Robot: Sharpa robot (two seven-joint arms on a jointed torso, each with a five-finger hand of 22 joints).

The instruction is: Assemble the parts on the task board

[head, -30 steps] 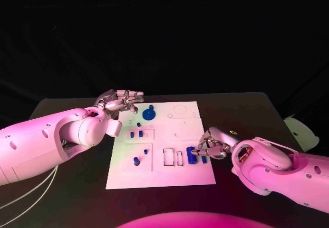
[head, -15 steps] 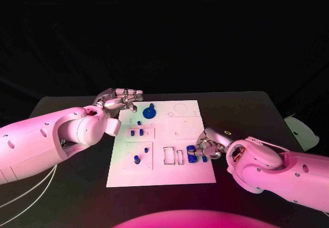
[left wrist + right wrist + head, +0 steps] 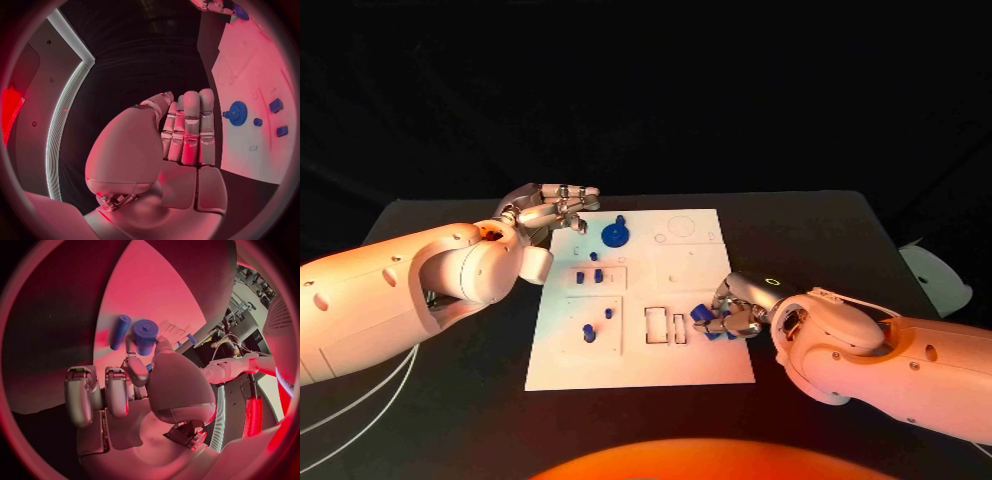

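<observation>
Our right hand (image 3: 733, 316) pinching a blue cylindrical peg (image 3: 145, 333) at the white task board's (image 3: 689, 365) four o'clock, left hand (image 3: 555, 212) empty, fingers together, at eleven o'clock

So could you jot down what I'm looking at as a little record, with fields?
Surface: black table
Centre: white board with small blue parts
Blue gear: at the board's far end, near the left hand
Left hand: at the board's far left corner, fingers straight and together, holding nothing
Right hand: at the board's right edge, fingers around a blue peg
Blue bar: lies beside that peg
</observation>
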